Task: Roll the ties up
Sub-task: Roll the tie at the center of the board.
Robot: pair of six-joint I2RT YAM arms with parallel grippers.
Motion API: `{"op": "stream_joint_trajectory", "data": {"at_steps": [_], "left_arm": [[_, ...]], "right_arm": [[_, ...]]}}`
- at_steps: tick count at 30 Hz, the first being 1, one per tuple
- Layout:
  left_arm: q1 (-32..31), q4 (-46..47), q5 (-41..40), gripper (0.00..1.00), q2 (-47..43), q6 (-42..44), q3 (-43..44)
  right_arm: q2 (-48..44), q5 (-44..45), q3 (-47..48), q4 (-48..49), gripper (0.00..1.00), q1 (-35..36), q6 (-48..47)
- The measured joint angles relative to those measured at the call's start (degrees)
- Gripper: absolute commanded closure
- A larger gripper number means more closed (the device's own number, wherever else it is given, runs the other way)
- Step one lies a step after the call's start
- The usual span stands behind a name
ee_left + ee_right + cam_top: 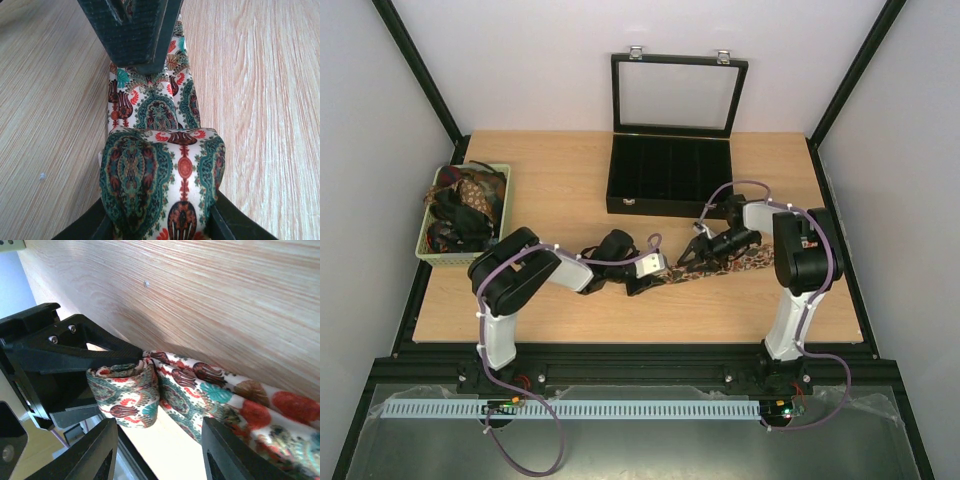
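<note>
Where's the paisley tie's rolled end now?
Bottom of left wrist view: paisley-print fabric tie's rolled end, held mid-table in the left gripper, facing the right gripper, nearer than the black glass-lidded case.

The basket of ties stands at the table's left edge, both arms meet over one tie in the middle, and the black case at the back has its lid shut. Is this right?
Not quite: the lid of the black case is open, standing upright at its back edge, as the top external view shows. The basket and the tie are as you say.
</note>
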Motion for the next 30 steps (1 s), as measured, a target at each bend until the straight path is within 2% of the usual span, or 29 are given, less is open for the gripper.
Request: {"op": "stream_joint_trajectory", "data": {"at_steps": [8,12,16,18,21,24,30], "left_arm": [[-0.20,-6.16,-1.40,0.76,-0.79,-1.22,2.32],[-0.57,-6.86,-2.38,0.76,-1.09,-1.75,2.40],[-0.81,-7.15,-3.21,0.75,-1.27,-2.21,2.43],[-0.90,-7.23,-3.43,0.65,-1.29,-2.40,2.43],[-0.90,-7.28,-3.61,0.41,-1.31,-3.06,2.40],[-0.52,-6.58,-3.30,0.22,-1.60,-3.54,1.57],[0.24,-3.28,-2.95,0.18,-2.56,-5.66,-0.76]], "right_arm": [[-0.66,-0.39,0.04,1.97,0.63,5.81,4.52],[-0.37,-0.04,0.55,3.10,0.78,8.37,5.84],[0.92,0.42,1.44,3.08,0.98,8.46,6.03],[1.07,0.44,1.75,2.75,0.99,8.44,5.90],[1.20,0.85,1.88,2.54,0.99,8.44,5.38],[1.88,0.94,1.88,2.40,0.99,7.93,4.70],[4.96,-1.33,2.03,0.83,0.99,5.03,1.90]]}}
